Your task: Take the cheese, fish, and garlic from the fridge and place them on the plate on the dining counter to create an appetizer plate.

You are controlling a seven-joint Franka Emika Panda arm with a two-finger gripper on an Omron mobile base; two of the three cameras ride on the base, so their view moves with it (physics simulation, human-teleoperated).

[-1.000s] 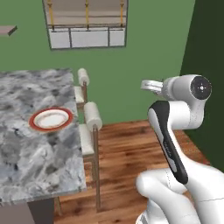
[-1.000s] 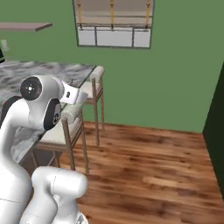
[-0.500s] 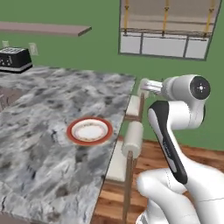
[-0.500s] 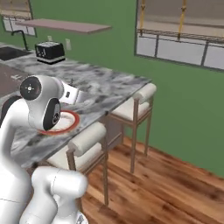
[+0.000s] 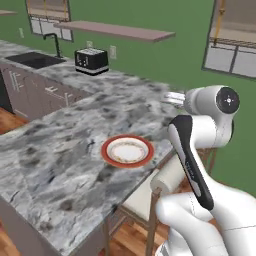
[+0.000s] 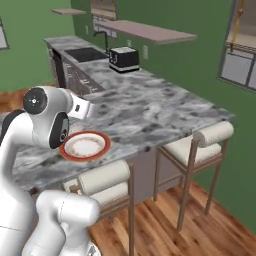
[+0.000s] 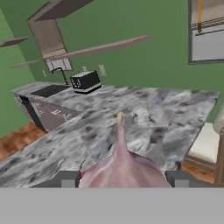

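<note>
In the hand view the garlic [image 7: 124,168] sits squarely between the two dark fingertips [image 7: 66,178], held by the gripper [image 7: 122,179], whose fingers stand fairly wide apart around the bulb. The bulb is pale pinkish-white, broad and rounded at the base, and narrows into a long thin stem with a yellowish tip pointing away from the hand. Beyond it stretches the grey-and-white marble dining counter [image 7: 175,113], with a dark toaster [image 7: 86,82] on the far counter near a sink [image 7: 46,91]. From the base views the plate [image 5: 127,151], white with a red-orange rim band, lies near the counter's edge, above a cushioned stool [image 6: 105,182]. The arm's hand is still short of the counter, with the plate farther ahead.
</note>
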